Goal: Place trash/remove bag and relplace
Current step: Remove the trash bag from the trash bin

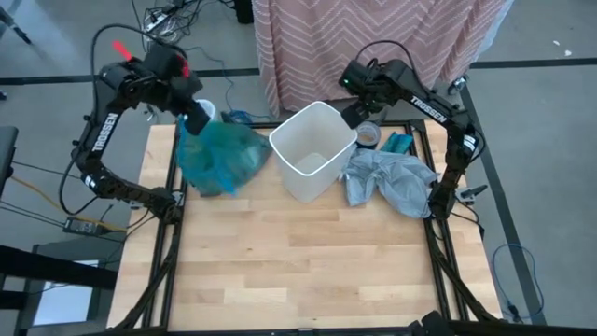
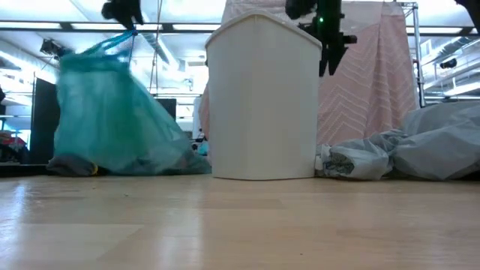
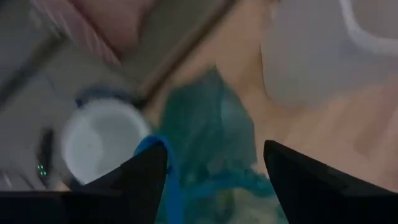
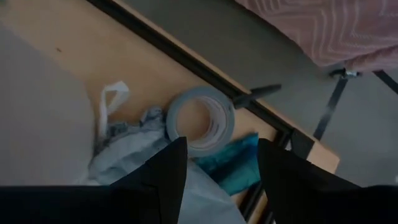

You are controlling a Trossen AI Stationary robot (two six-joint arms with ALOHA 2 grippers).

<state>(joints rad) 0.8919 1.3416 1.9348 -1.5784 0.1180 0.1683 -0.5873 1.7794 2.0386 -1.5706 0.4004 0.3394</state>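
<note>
Standing on a pale wooden tabletop framed by dark rails, a small white bin sits unlined near the far middle. To its left the teal-green bag slumps on the wood, bulging, its gathered top rising toward the left gripper. That gripper hangs just above the bag's far edge with fingers partly open and a strip of blue plastic between them, lying against one finger. The right gripper hovers by the bin's far right rim, fingers parted and empty. Below it lie a roll of grey tape and a folded teal liner, beside a crumpled pale grey bag. Beyond the table hangs a pink zigzag-patterned cloth — grey floor, cables and ceiling strip lights fill the room behind.
</note>
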